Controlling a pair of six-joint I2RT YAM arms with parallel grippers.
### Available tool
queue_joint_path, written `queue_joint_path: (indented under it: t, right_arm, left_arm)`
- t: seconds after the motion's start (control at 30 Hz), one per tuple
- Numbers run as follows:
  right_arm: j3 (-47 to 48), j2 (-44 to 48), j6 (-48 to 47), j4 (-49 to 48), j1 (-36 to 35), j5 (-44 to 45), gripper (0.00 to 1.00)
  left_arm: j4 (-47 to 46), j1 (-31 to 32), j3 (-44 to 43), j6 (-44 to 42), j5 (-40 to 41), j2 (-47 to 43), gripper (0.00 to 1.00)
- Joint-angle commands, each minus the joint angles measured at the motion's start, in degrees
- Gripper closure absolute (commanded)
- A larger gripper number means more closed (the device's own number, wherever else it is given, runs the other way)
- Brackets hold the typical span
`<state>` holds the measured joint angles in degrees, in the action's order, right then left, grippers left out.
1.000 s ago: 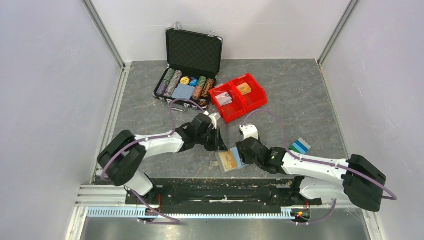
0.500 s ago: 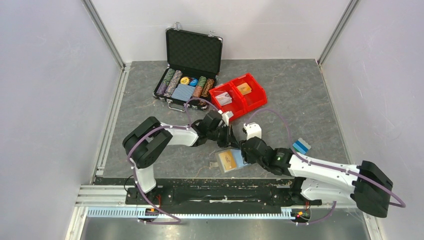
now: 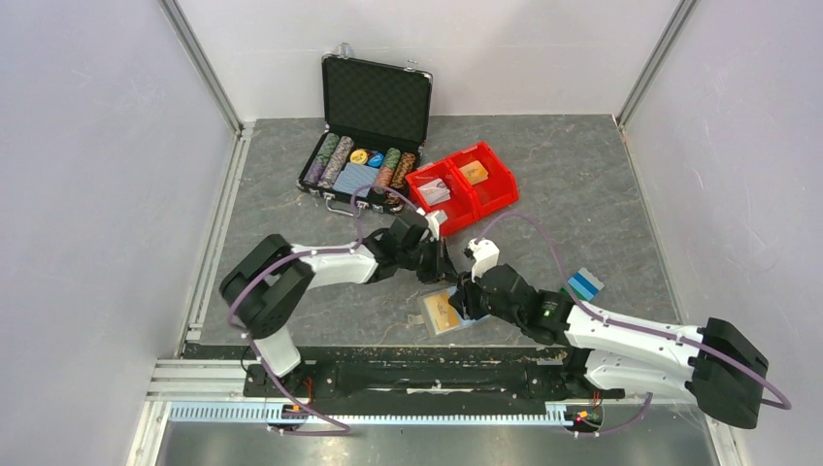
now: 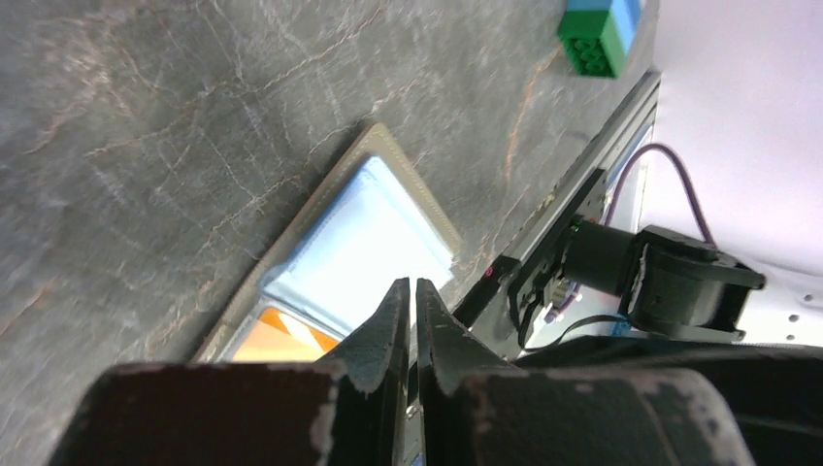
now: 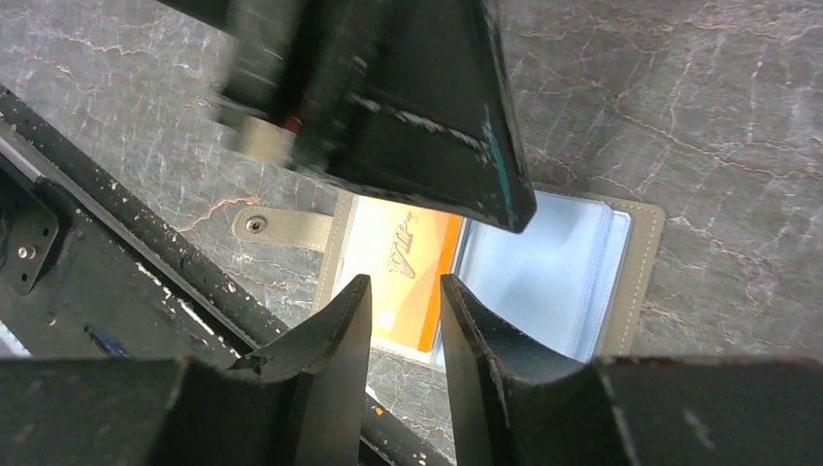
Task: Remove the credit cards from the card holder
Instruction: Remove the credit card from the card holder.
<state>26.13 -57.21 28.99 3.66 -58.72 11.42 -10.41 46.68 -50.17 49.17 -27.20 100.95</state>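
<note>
Two arms meet over the card holder (image 3: pixel 434 321) in the top view. It lies open on the grey table (image 3: pixel 582 175), near the front edge and about midway across. An orange card (image 3: pixel 442 311) sits in its left half. The left gripper (image 3: pixel 450 273) reaches in from the far left and the right gripper (image 3: pixel 464 303) from the right, its tips above the holder. Blue and green toy blocks lie in a small pile well to the right. A chip case (image 3: pixel 364 126) and red bins (image 3: pixel 461 189) stand further back.

From the left wrist, the left gripper (image 4: pixel 408 291) has its fingers pressed together with nothing between them. The tips point at the card holder (image 4: pixel 359 248), over its pale blue panel (contact cannot be judged). A corner of the orange card (image 4: pixel 277 340) shows beside them, and the blue and green toy blocks are far off.

From the right wrist, the right gripper (image 5: pixel 405 286) shows a narrow gap between its fingers, empty, poised above the orange card (image 5: pixel 427 243). That card lies flat in its pocket in the card holder (image 5: pixel 636 282), whose other half is pale blue plastic. A strap (image 5: pixel 277 226) with a snap sticks out on the left. The left gripper (image 5: pixel 388 97) fills the top of the view as a dark block above the holder.
</note>
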Motion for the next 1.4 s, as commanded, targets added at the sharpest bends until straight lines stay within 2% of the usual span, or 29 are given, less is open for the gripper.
queue_joint_path:
  t: [0.0, 0.23, 0.47, 0.87, 1.13, 1.37]
  right_arm:
    - [-2.2, -0.8, -1.6, -7.9, 2.6, -6.2, 0.65]
    - [-6.2, -3.6, -0.3, -16.3, 10.2, -20.4, 0.67]
    - [-8.0, -9.5, 1.9, -22.9, 13.8, -26.7, 0.7]
    - [-8.4, -16.0, 1.6, -22.5, 15.1, -26.0, 0.72]
    - [-8.8, -16.3, 1.5, -20.5, 15.3, -24.7, 0.72]
    - [-10.1, -17.1, 3.1, -22.5, 16.6, -27.7, 0.72]
  left_arm:
    - [8.7, -0.3, 0.7, -3.4, 7.8, -9.8, 0.89]
    - [8.0, -0.2, 9.7, -0.5, 8.1, -16.9, 0.92]
    - [2.1, 0.0, 14.6, 0.9, 4.8, -14.6, 0.97]
    - [-1.8, 0.0, 18.4, -1.6, 5.9, -8.9, 0.98]
    - [-0.4, 0.0, 18.4, -2.8, 7.4, -8.8, 0.98]
    - [1.5, -0.1, 19.3, -3.4, 8.4, -10.7, 0.98]
